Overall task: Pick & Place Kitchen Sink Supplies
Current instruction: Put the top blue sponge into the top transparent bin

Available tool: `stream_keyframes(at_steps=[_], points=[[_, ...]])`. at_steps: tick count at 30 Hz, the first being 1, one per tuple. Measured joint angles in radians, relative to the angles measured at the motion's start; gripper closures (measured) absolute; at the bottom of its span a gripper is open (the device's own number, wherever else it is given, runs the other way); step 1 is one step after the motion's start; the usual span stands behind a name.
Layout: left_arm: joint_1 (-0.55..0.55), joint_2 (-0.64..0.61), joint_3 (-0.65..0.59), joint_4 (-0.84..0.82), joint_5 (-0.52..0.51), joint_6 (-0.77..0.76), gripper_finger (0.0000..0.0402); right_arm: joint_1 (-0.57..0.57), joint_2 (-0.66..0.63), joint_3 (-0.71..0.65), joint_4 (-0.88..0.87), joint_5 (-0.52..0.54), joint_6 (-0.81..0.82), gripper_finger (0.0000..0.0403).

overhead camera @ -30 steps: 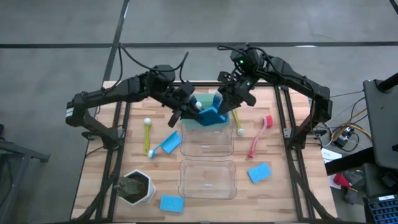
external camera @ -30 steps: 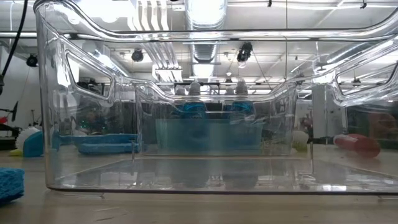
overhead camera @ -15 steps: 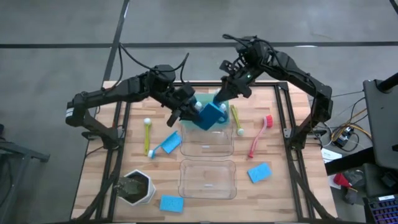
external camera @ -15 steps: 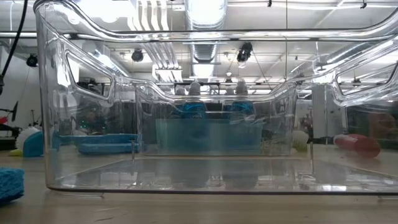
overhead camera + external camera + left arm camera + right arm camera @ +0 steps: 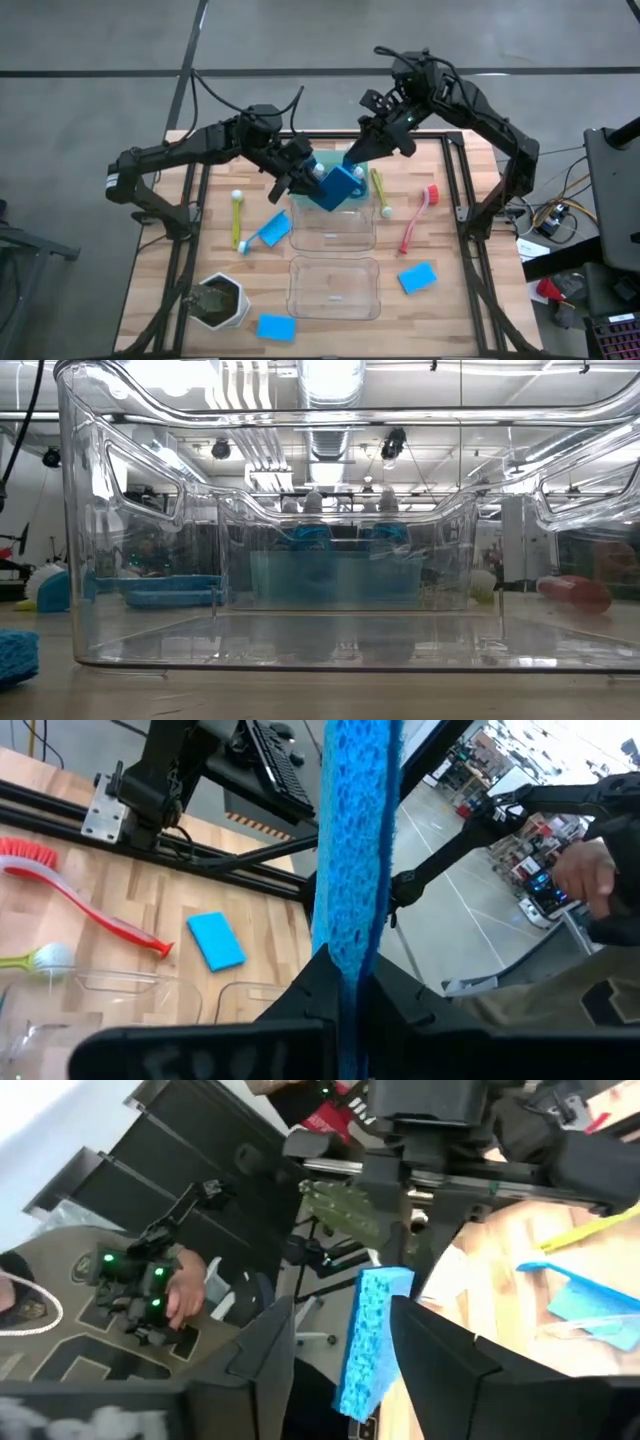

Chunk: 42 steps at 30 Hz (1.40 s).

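Sponge (image 5: 337, 186) pinched edge-on in left hand (image 5: 303, 180), held above teal bin with bottles at back of counter (image 5: 455, 260). Right hand (image 5: 362, 152) just beside sponge, fingers spread, gripping nothing. Other sponges (image 5: 416, 277) lay loose on counter.

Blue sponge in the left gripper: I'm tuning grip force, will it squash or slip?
The sponge looks porous, so probably soft and grippy, unlikely to slip. It sticks straight out of the left gripper unsupported, so likely light and springy.
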Motion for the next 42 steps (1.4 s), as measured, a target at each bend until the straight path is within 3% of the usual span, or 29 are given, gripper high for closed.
stream_keyframes(at_steps=[7,17,27,42], points=[[0.002,0.0,0.0,0.002,-0.001,-0.054,0.0378,0.004,-0.002,0.015,-0.12,0.143,-0.044,0.0239],[0.016,0.0,0.0,0.001,-0.019,-0.163,0.0377,0.037,-0.002,0.013,-0.128,0.163,-0.043,0.0239],[0.019,0.0,0.0,0.001,-0.021,-0.17,0.0376,0.06,-0.002,0.012,-0.135,0.242,-0.029,0.0239],[0.024,0.0,0.0,0.026,-0.033,-0.209,0.0374,0.073,-0.001,-0.033,-0.128,0.267,-0.01,0.0239]])
